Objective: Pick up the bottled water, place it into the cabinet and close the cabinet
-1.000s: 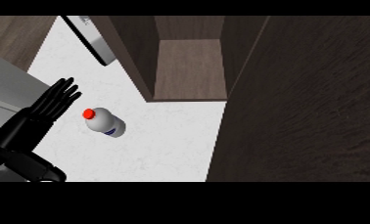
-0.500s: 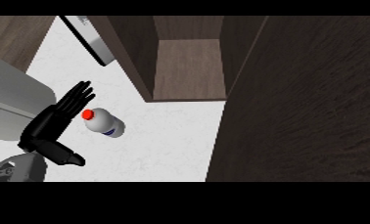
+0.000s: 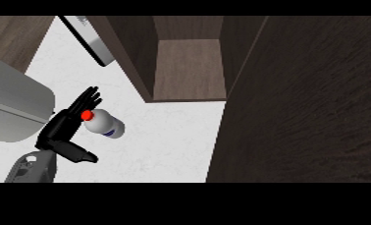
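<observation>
White speckled surface runs from the left edge to a dark wood cabinet at far centre, its compartment open. A large dark door fills the right side. A rounded grey body sits at the left edge, and a pale slab with a black rim lies far left.

The bottle, white with a red cap, is on the surface left of centre, near and left of the cabinet opening and outside it. Whether it stands or lies cannot be told.

The left hand is at the bottle's left side on a grey forearm. Its fingers are straight and held together, pointing far. The red cap shows against them, with the body just to their right. The thumb is spread out to the right, nearer than the bottle and apart from it. Nothing is curled round the bottle.
</observation>
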Robot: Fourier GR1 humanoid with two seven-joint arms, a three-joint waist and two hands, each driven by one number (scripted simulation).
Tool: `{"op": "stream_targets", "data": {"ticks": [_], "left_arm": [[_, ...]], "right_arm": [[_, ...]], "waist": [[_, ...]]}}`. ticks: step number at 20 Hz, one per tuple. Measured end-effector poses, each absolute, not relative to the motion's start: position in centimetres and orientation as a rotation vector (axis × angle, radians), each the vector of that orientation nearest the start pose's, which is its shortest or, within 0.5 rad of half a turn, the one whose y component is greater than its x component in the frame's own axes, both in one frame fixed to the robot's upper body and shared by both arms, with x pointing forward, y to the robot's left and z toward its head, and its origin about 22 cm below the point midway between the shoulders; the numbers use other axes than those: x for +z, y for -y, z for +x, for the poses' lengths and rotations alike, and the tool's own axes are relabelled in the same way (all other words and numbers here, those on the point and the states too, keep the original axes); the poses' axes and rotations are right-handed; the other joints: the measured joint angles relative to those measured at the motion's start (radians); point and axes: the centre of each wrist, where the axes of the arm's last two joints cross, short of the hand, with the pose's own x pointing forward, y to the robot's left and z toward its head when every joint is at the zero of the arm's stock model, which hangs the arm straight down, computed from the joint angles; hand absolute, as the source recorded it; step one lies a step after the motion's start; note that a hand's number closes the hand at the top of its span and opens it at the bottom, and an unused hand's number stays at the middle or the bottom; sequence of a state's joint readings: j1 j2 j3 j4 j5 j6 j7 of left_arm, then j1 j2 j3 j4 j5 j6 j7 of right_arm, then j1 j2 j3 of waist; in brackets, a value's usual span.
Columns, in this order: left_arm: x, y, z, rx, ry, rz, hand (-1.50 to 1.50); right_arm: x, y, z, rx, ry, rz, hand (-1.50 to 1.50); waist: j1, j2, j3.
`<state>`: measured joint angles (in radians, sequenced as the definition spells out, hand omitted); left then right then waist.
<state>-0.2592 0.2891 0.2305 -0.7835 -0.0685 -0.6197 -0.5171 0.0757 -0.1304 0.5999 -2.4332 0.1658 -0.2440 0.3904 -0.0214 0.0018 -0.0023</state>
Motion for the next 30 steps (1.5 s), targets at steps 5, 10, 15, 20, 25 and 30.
{"op": "stream_targets", "data": {"ticks": [5, 10, 15, 20, 25, 30], "left_arm": [[-9.8, -35.2, 27.7, -0.264, 1.506, -0.280, -1.50], [-11.1, -34.0, 27.8, -0.236, 1.516, -0.273, -1.50], [-11.4, -33.2, 28.5, -0.200, 1.549, -0.273, -1.50], [-11.5, -31.6, 29.4, -0.182, 1.557, -0.320, 1.50], [-11.6, -30.7, 29.6, -0.250, 1.574, -0.363, 1.50], [-11.3, -29.1, 29.8, -0.390, 1.695, -0.306, 1.50]], "right_arm": [[16.7, 15.3, 12.8, 0.215, 1.950, 0.246, -1.50], [16.8, 15.4, 12.8, 0.221, 1.946, 0.235, -1.50], [16.6, 15.4, 12.6, 0.223, 1.944, 0.237, -1.50], [16.8, 15.3, 12.4, 0.225, 1.936, 0.247, -1.50], [16.8, 15.1, 12.3, 0.227, 1.930, 0.253, -1.50], [17.1, 15.5, 12.6, 0.225, 1.940, 0.223, -1.50]], "waist": [[-0.006, 0.003, -0.001], [-0.006, 0.002, -0.001], [-0.006, 0.002, -0.001], [-0.009, 0.001, -0.001], [-0.006, 0.000, -0.001], [0.001, -0.003, 0.000]]}}
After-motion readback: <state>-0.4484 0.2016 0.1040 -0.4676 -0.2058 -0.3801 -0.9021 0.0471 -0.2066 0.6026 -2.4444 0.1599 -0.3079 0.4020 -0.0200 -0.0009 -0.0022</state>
